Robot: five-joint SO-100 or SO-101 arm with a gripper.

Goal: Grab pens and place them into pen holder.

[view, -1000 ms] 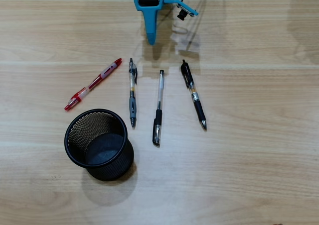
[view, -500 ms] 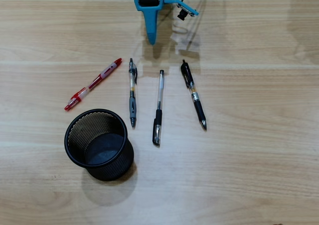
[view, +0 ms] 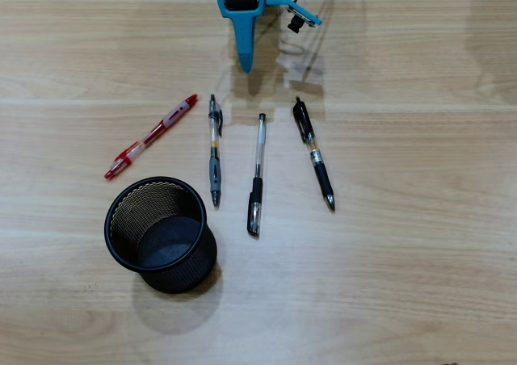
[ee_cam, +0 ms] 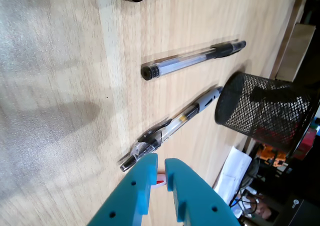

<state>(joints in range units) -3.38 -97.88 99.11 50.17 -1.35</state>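
Four pens lie on the wooden table in the overhead view: a red and clear pen (view: 151, 136) at the left, a clear pen with a grey sleeve (view: 215, 151), a clear pen with a black cap (view: 257, 175) and a black pen (view: 313, 153). The black mesh pen holder (view: 186, 274) stands upright and empty below the red pen. My blue gripper (view: 245, 65) hangs above the pens' upper ends, shut and holding nothing. In the wrist view the gripper (ee_cam: 161, 158) sits just short of the grey-sleeve pen (ee_cam: 172, 128), with the black-capped pen (ee_cam: 192, 61) and the holder (ee_cam: 265, 108) beyond it.
A small black camera and its cable (view: 299, 18) hang beside the arm at the top. In the wrist view, white paper (ee_cam: 235, 171) and dark clutter lie past the table's far edge.
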